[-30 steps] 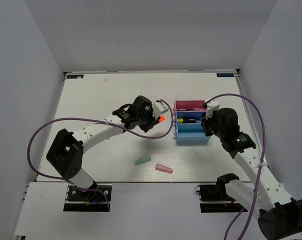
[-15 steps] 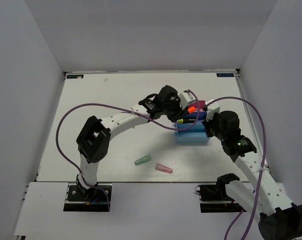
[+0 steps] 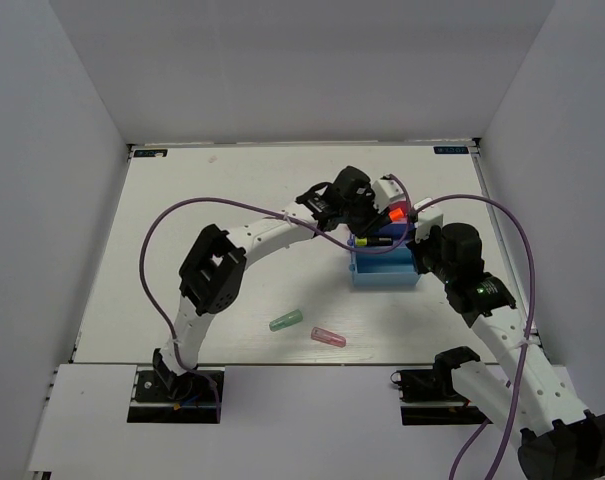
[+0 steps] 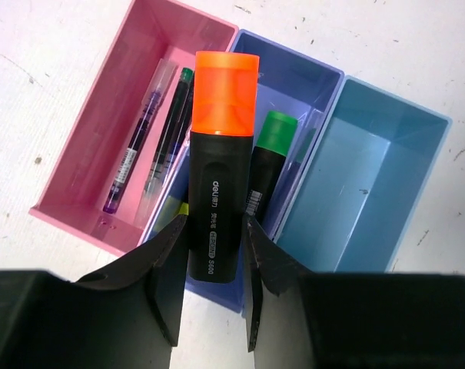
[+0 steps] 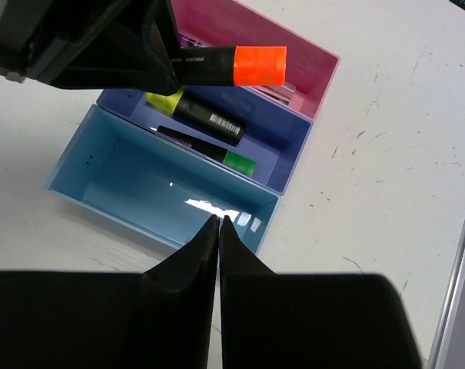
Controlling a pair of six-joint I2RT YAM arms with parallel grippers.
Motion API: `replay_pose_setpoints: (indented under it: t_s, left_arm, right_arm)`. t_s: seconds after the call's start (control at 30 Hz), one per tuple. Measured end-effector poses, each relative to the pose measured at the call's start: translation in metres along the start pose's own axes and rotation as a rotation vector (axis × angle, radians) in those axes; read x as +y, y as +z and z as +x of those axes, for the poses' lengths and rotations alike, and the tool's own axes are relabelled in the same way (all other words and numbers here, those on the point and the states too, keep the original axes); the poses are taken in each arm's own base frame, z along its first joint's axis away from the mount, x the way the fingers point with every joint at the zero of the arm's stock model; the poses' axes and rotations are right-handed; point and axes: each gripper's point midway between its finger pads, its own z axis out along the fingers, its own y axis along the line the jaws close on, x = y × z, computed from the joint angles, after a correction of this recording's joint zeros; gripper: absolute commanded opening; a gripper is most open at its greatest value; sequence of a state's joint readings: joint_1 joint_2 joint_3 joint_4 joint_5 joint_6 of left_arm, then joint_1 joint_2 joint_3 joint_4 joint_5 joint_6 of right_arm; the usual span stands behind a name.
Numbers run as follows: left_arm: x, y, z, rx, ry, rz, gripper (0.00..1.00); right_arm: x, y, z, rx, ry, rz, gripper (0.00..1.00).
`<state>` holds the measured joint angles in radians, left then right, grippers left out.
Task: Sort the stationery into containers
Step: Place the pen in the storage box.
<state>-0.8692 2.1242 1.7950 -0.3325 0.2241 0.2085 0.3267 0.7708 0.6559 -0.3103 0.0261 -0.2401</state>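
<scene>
My left gripper (image 4: 214,231) is shut on a black highlighter with an orange end (image 4: 217,154), held above the containers. It hangs over the wall between the pink bin (image 4: 101,154) and the dark blue bin (image 4: 317,100). At least three pens (image 4: 159,142) lie in the pink bin. A green-ended highlighter (image 4: 267,165) and a yellow-ended one (image 5: 194,108) lie in the dark blue bin. The light blue bin (image 5: 132,188) holds nothing. My right gripper (image 5: 218,221) is shut with nothing in it, over the light blue bin's near right corner. The top view shows the left gripper (image 3: 382,213) over the bins (image 3: 387,277).
A translucent green capsule (image 3: 285,320) and a pink one (image 3: 328,337) lie on the white table (image 3: 202,200) near its front edge, left of the bins. Grey walls close in the table on three sides. The left arm's purple cable loops over the table's middle.
My left arm has swung right, carrying the orange highlighter from the table's middle to above the pink and dark blue bins. The right arm has barely moved.
</scene>
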Motion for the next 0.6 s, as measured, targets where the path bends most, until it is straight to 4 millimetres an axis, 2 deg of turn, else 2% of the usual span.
replay_pose_setpoints:
  t_s: [0.07, 0.13, 0.17, 0.2, 0.3, 0.33, 0.53, 0.6]
  left_arm:
    - [0.000, 0.005, 0.003, 0.007, -0.008, 0.001, 0.03]
    - [0.000, 0.010, 0.008, 0.018, -0.015, 0.003, 0.11]
    - [0.000, 0.012, 0.012, 0.026, -0.019, 0.003, 0.17]
    - [0.000, 0.014, 0.014, 0.032, -0.022, 0.002, 0.28]
    - [0.001, 0.018, 0.020, 0.046, -0.028, 0.001, 0.37]
    - [0.001, 0.018, 0.021, 0.048, -0.030, -0.002, 0.42]
    - [0.004, 0.018, 0.021, 0.049, -0.037, -0.019, 0.58]
    - [0.004, 0.018, 0.021, 0.048, -0.038, -0.022, 0.60]
  right_arm:
    - [0.000, 0.000, 0.000, 0.000, 0.000, 0.000, 0.09]
    - [0.000, 0.000, 0.000, 0.001, -0.002, 0.001, 0.11]
    - [0.000, 0.000, 0.000, 0.001, -0.002, 0.001, 0.12]
    - [0.000, 0.000, 0.001, 0.001, -0.003, 0.000, 0.14]
    - [0.001, 0.000, 0.003, 0.004, -0.004, -0.001, 0.15]
    - [0.001, 0.000, 0.004, 0.007, -0.003, -0.001, 0.15]
    - [0.001, 0.000, 0.005, 0.007, -0.002, -0.004, 0.19]
    - [0.001, 0.000, 0.005, 0.007, -0.001, -0.003, 0.21]
